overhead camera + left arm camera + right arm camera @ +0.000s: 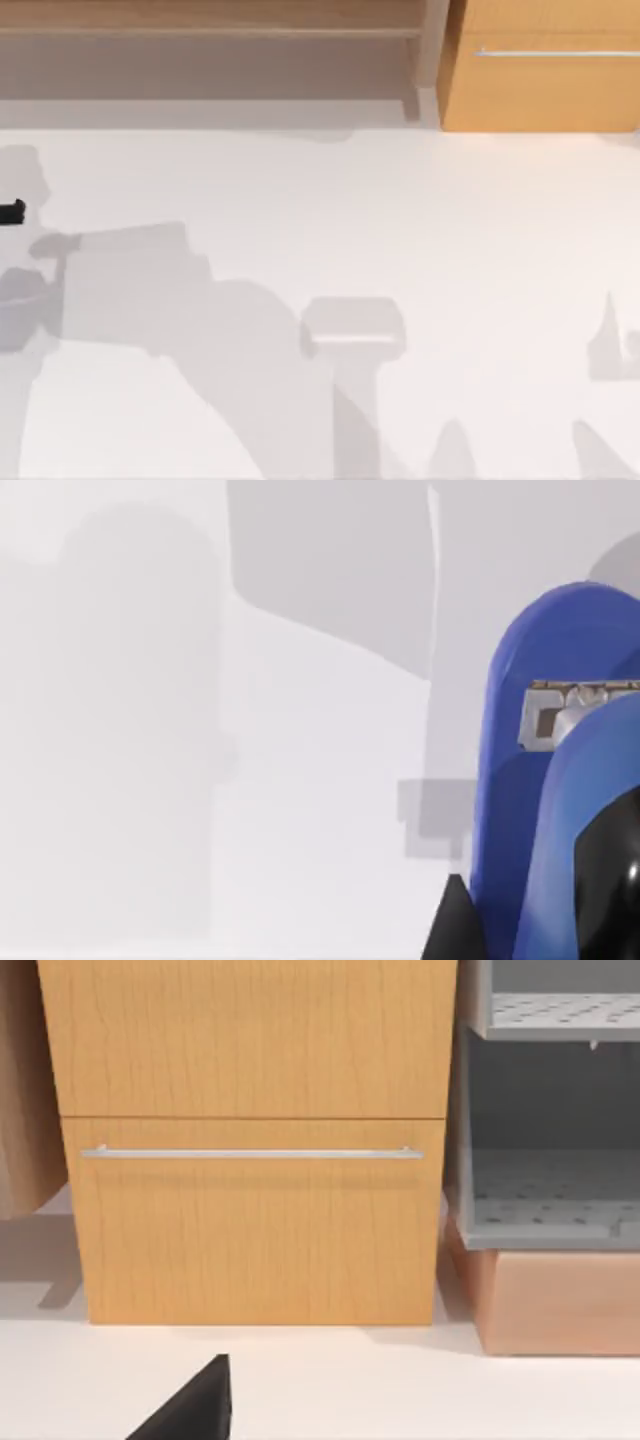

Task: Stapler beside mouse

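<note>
The bright blue stapler [545,780] hangs very close in the left wrist view, with a metal staple slot near its top and a glossy black part [612,880] low down. My left gripper [530,930] is shut on it, one black fingertip [452,925] showing beside the blue body, well above the white table [200,780]. In the top view a black part of my left arm [10,212] sits at the table's far left edge. The mouse is out of view. A dark part of my right gripper [190,1410] shows low in the right wrist view, facing the cabinet.
A wooden drawer cabinet [545,70] with a metal handle [250,1153] stands at the table's back right. A grey perforated shelf unit [550,1160] on a wooden block is beside it. A long wooden shelf [210,30] runs along the back left.
</note>
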`<act>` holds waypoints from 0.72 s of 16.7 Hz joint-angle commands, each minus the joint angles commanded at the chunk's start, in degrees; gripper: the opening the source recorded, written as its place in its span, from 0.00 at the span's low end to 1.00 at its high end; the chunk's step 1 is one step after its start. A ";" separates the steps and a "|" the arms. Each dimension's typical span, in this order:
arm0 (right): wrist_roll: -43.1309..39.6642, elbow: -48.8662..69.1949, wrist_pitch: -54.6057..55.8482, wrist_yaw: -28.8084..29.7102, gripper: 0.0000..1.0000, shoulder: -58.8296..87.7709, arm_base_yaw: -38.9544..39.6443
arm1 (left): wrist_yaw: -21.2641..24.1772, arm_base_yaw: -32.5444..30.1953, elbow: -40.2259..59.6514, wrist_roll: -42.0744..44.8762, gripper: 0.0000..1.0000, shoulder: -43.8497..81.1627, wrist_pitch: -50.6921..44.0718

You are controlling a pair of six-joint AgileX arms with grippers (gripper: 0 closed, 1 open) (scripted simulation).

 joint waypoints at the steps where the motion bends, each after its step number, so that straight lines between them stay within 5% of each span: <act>1: 0.00 0.00 0.00 0.00 1.00 0.00 0.00 | 0.03 2.10 4.66 2.39 0.00 3.06 -1.68; 7: 0.00 0.00 0.00 0.00 1.00 0.00 0.00 | 0.36 13.65 29.12 15.83 0.00 18.17 -9.76; 12: 0.00 0.00 0.00 0.00 1.00 0.00 0.00 | 0.74 18.21 37.92 21.19 0.00 23.01 -12.19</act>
